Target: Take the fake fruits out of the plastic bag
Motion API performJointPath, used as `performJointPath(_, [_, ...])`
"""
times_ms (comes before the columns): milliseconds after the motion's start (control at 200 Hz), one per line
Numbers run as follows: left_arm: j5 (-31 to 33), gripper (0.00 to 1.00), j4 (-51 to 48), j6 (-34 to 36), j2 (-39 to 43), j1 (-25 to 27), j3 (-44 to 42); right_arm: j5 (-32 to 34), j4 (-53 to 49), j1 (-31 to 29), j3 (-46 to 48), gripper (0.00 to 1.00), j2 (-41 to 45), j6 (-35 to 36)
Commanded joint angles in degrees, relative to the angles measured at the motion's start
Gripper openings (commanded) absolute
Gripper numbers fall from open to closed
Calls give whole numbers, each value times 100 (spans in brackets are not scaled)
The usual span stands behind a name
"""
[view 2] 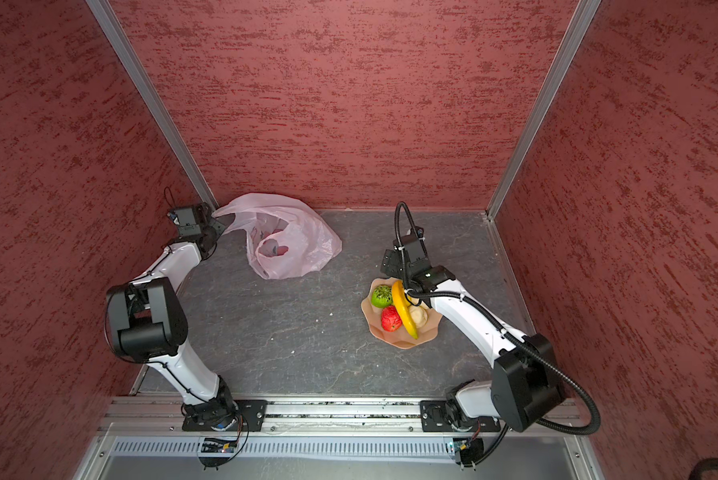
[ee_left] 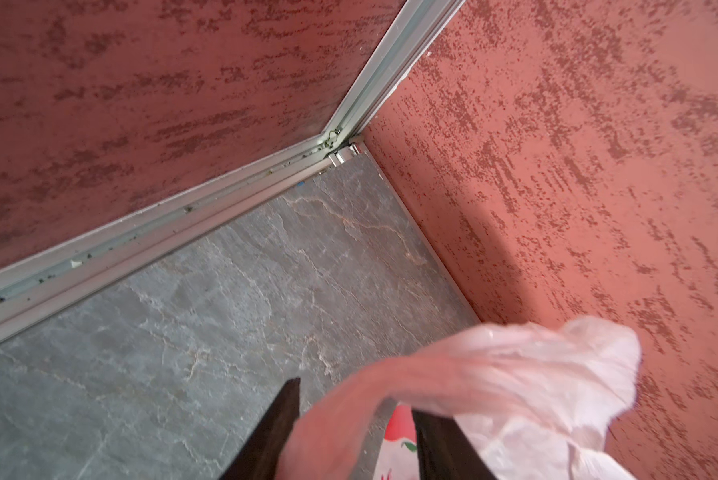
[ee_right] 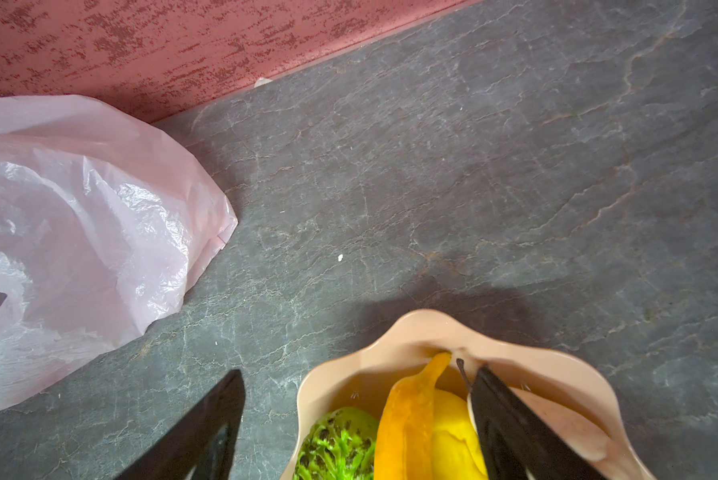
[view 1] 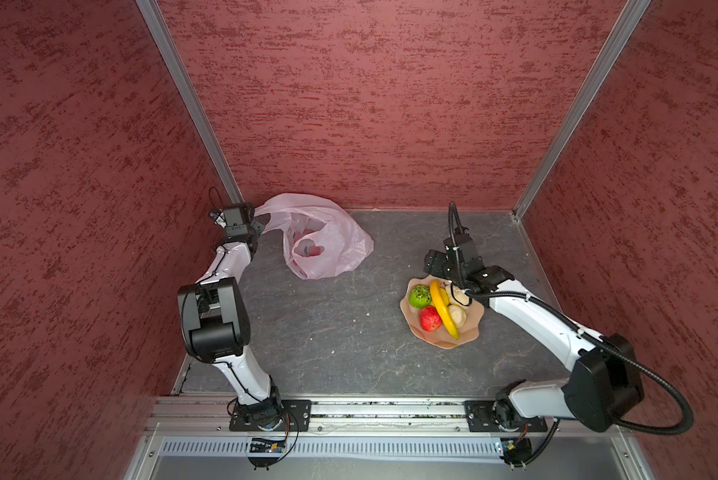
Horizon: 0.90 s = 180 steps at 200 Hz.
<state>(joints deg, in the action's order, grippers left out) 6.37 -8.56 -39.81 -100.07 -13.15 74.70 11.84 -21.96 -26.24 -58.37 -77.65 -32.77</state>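
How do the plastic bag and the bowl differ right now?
The plastic bag is thin, crinkled and translucent pink; the bowl is rigid, peach and wavy-rimmed. The bag lies slumped by the back wall; the bowl sits farther forward on the right. The bowl holds the fake fruits; the bag shows no fruit plainly. Both rest on the grey table.

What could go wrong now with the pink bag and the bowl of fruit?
1. The handle lies looped between the open jaws of the left gripper, so pulling away might snag it and drag the plastic bag along.
2. One finger of the open right gripper sits over the bowl, beside the banana. A careless move could knock the fake fruits out.
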Motion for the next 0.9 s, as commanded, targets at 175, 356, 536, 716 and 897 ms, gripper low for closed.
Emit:
performJointPath(175, [-456, 63, 14, 61, 959, 282, -629, -138, 342, 36, 244, 86, 381, -26])
performJointPath(356, [-519, 72, -82, 92, 1808, 523, -1153, -295, 478, 40, 362, 86, 469, -36])
performJointPath(536, [-501, 78, -661, 207, 2839, 704, -1548, -318, 471, 40, 420, 87, 596, 31])
performJointPath(716, [-241, 85, -1345, 393, 4074, 1354, -2068, -230, 270, 49, 408, 87, 719, 201])
performJointPath(897, [741, 100, -1868, 471, 5222, 2851, -2929, -25, 67, 66, 716, 86, 1067, 262])
